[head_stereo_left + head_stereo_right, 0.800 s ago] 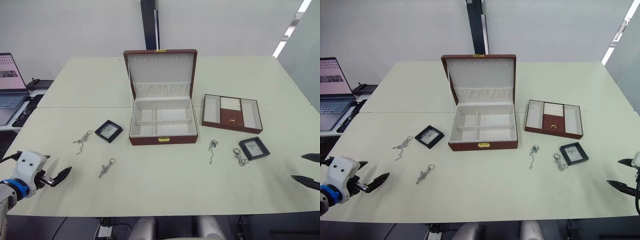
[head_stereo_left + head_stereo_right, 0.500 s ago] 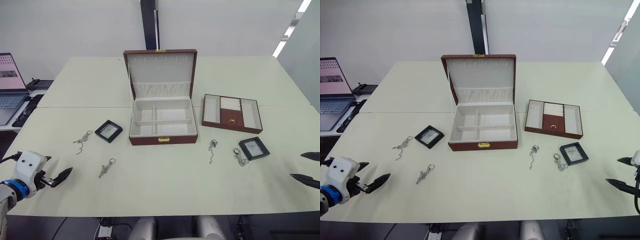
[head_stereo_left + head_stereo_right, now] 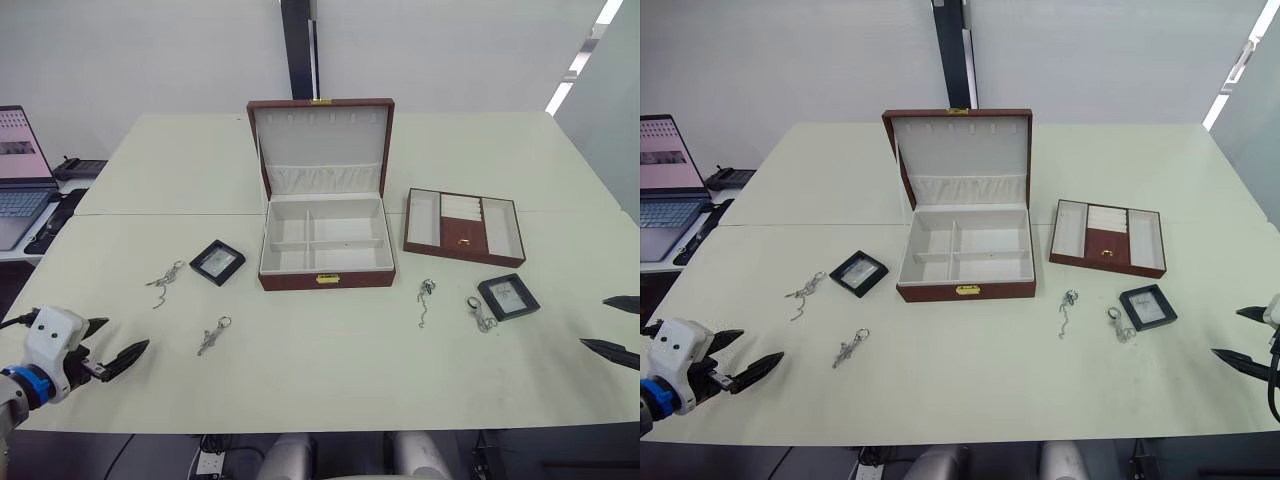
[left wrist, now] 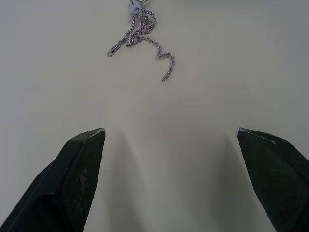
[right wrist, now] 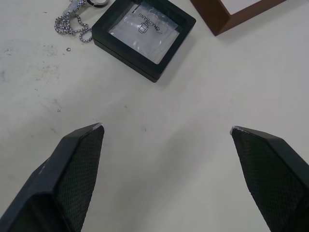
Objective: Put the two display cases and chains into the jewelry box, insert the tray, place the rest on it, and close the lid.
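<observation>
The left gripper [image 4: 170,131] is hovering over the pale table [image 4: 203,72] with its two black fingers [image 4: 77,169] spread wide apart, nothing lying between them. Ahead of the fingertips, a thin silvery chain [image 4: 143,36] is lying loosely coiled on the table surface, one loose end curling away from the clump, well apart from both fingers.

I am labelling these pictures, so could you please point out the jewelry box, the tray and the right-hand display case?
jewelry box [image 3: 326,281]: left eye view, front wall.
tray [image 3: 464,257]: left eye view, front rim.
right-hand display case [image 5: 143,33]: right wrist view, window.
</observation>
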